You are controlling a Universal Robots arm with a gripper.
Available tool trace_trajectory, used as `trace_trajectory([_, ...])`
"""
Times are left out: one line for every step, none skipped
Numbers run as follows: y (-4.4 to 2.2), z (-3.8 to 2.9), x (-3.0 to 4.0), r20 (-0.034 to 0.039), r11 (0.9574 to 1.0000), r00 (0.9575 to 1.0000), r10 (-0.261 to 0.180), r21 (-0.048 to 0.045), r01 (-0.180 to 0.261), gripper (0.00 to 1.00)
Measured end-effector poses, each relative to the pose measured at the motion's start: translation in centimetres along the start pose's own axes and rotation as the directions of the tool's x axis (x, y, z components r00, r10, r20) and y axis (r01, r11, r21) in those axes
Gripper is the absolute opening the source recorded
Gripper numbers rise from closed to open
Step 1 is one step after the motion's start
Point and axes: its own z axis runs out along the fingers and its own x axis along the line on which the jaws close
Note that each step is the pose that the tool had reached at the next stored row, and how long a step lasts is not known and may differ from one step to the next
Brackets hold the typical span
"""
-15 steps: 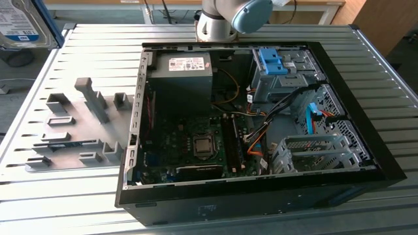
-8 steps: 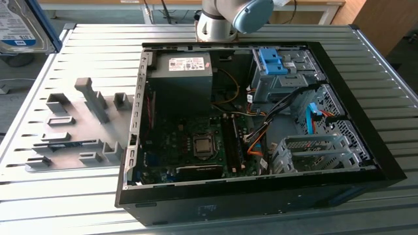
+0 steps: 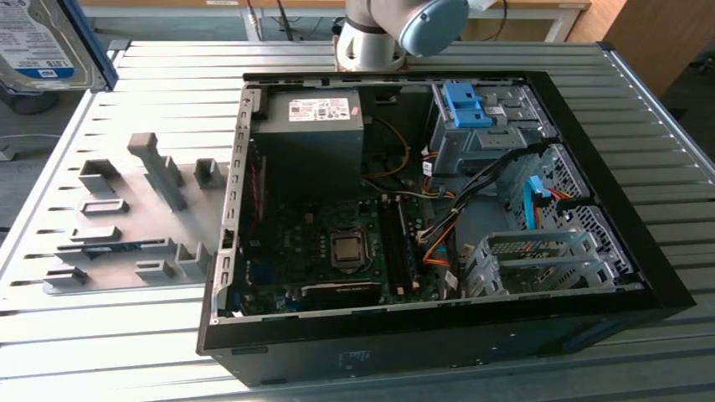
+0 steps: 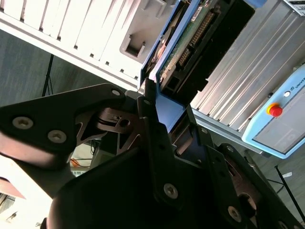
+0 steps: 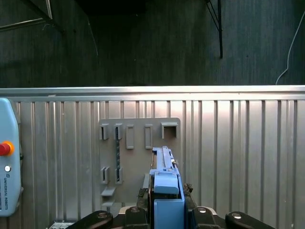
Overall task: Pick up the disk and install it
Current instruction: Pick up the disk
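The step in hand is judged to be the carrying of the disk (image 3: pixel 43 43) toward the open computer case (image 3: pixel 447 343). It would be done well with a firm clamp, so that the drive cannot pivot between the fingers (image 4: pixel 151 125). The drive should be held square to the hand (image 4: pixel 167 106). Enough height should be allowed for the case wall and the loose cables (image 3: pixel 447 234) inside to be cleared. Which bay is meant cannot be told.

The hand is drawn narrow onto one end of the disk. In both wrist views the drive is seen edge-on, its blue side rail (image 5: pixel 167 188) projecting straight out from between the fingers. The disk is held in the air, clear of the ribbed worktop (image 3: pixel 123 352). In the first wrist view the grey fixture plate (image 5: pixel 138 138) lies beyond it. In the exterior view the disk is found at about ten o'clock from the case, well apart from it, and at about twelve o'clock from the fixture plate.
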Motion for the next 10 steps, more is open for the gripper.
trace_trajectory([-0.2, 0.01, -0.01, -0.0001, 1.0, 1.0, 0.0, 0.0001, 0.0, 0.36])
trace_trajectory([-0.39, 0.03, -0.01, -0.0004, 1.0, 1.0, 0.0, 0.0001, 0.0, 0.36])
trace_trajectory([-0.61, 0.04, -0.01, -0.0007, 1.0, 1.0, 0.0, 0.0001, 0.0, 0.36])
trace_trajectory([-0.81, 0.05, -0.01, -0.001, 1.0, 1.0, 0.0, 0.0002, 0.0, 0.36])
trace_trajectory([-1.0, 0.06, -0.02, -0.0012, 1.0, 1.0, 0.0, 0.0001, 0.0, 0.36])
trace_trajectory([-1.17, 0.07, -0.02, -0.0015, 1.0, 1.0, 0.0, 0.0002, 0.0, 0.36])
trace_trajectory([-1.31, 0.08, -0.02, -0.0017, 1.0, 1.0, 0.0, 0.0002, 0.0, 0.36])
trace_trajectory([-1.43, 0.08, -0.02, -0.0019, 1.0, 1.0, 0.0, 0.0002, 0.0, 0.36])
trace_trajectory([-1.54, 0.08, -0.03, -0.0021, 1.0, 1.0, 0.0, 0.0001, 0.0, 0.36])
trace_trajectory([-1.6, 0.09, -0.03, -0.0021, 1.0, 1.0, 0.0, 0.0001, 0.0, 0.36])
